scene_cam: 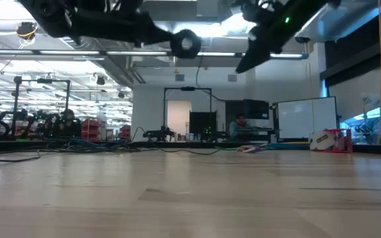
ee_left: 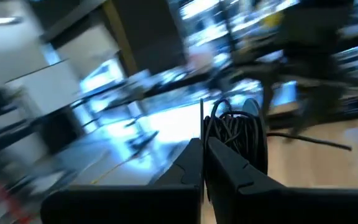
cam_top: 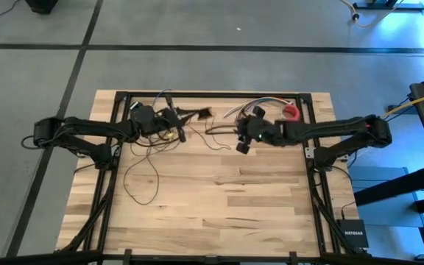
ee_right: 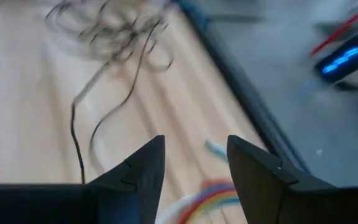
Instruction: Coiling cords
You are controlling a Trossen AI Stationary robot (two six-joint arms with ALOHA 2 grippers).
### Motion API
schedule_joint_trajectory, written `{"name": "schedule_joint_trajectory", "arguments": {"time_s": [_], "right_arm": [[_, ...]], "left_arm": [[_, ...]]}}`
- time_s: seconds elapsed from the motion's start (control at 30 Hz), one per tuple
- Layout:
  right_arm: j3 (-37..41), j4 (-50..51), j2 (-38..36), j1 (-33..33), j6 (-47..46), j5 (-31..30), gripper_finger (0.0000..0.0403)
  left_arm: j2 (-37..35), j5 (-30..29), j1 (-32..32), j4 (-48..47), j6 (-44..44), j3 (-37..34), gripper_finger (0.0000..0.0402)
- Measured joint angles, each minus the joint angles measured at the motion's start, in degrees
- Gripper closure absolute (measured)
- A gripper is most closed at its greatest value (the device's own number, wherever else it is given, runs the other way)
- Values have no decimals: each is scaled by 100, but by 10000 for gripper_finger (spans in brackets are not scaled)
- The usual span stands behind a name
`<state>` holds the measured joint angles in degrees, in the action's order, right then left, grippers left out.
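The cord is a thin dark wire. Part of it is wound into a small coil with a round black puck behind it, held high above the table at my left gripper, which is shut and points level. The rest lies in loose loops on the wooden table's left half. My right gripper hangs open above the table's far middle, tilted down, with nothing between its fingers. Tangled loops of cord lie on the table beyond it. My left gripper pinches the cord between its two shut fingers at the coil's near side; how many strands are caught I cannot tell. The fingers come at it level. The coil and puck sit just past the fingertips, lifted clear, with slack wire trailing to the table.
A short bundle of multicoloured wires and a red object lie near the table's far edge, by the right arm. A black frame rail runs along that edge. Bare wood fills the near half.
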<state>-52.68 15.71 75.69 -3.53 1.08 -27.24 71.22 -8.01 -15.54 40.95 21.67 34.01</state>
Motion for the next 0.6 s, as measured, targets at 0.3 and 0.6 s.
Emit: {"name": "schedule_joint_trajectory", "arguments": {"time_s": [0.3,0.6], "right_arm": [[935,-4443,859,199,672,-737,226],[941,-5444,1783,-79,364,-109,226]], "left_arm": [[4,-312,-109,43,9,-139,401],[2,-312,-106,50,-138,-139,401]]}}
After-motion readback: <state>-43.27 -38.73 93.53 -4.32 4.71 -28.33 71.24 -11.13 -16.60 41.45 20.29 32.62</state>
